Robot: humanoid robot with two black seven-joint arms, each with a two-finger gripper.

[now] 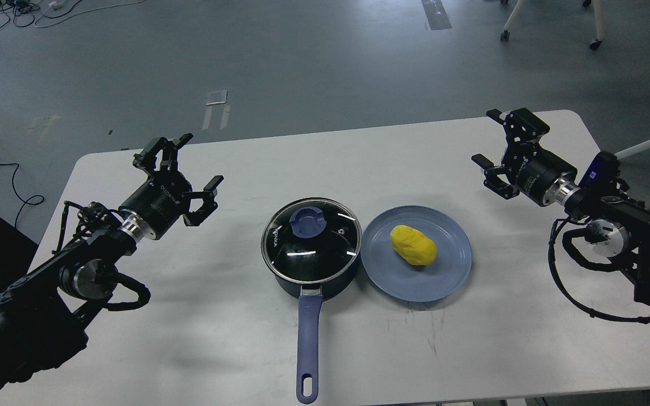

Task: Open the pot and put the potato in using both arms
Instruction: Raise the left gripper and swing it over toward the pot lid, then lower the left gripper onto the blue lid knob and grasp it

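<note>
The dark navy pot [312,282] stands at the table's middle with its long blue handle [308,344] pointing toward me. A glass lid [311,239] with a blue knob [308,220] covers it. Just right of the pot, the yellow potato [413,245] lies on a flat blue plate [449,270]. My left gripper [201,160] hovers open to the left of the pot, nothing between its fingers. My right gripper [486,138] hangs open to the right of the plate, also empty. Both arms are well apart from the pot and potato.
The white table [218,338] has its far edge behind both grippers and its near edge just past the handle's end. Beyond it lies grey floor with cables at the far left and chair legs at the far right.
</note>
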